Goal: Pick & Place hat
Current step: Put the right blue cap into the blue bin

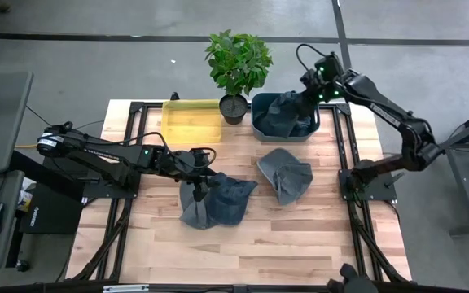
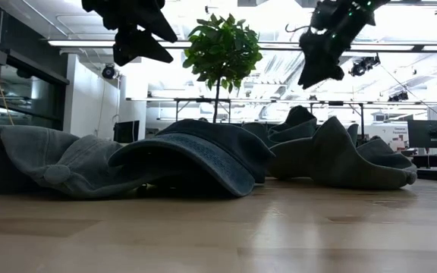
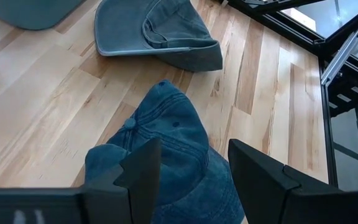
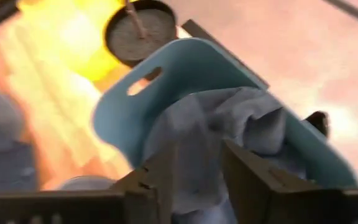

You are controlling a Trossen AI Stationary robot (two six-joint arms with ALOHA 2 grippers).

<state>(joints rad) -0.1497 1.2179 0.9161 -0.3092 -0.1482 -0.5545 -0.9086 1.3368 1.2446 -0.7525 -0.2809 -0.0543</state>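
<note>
The right gripper [image 1: 300, 104] is closing on a hat [image 1: 285, 110] in the blue bin [image 1: 259, 122]. The left gripper [image 1: 195, 181] hangs open over two hats [image 1: 218, 199]. A fourth hat [image 1: 286, 173] lies between both. I judge three remain.

Light wooden bench [image 1: 300, 228] of planks on a dark frame. Along the far edge, a yellow tray [image 1: 192, 120], a potted plant [image 1: 236, 69] and a blue bin [image 1: 285, 130], side by side. Nearer the middle, two dark blue caps [image 1: 214, 202] overlapping, and a grey-blue cap [image 1: 285, 174] well apart.
</note>
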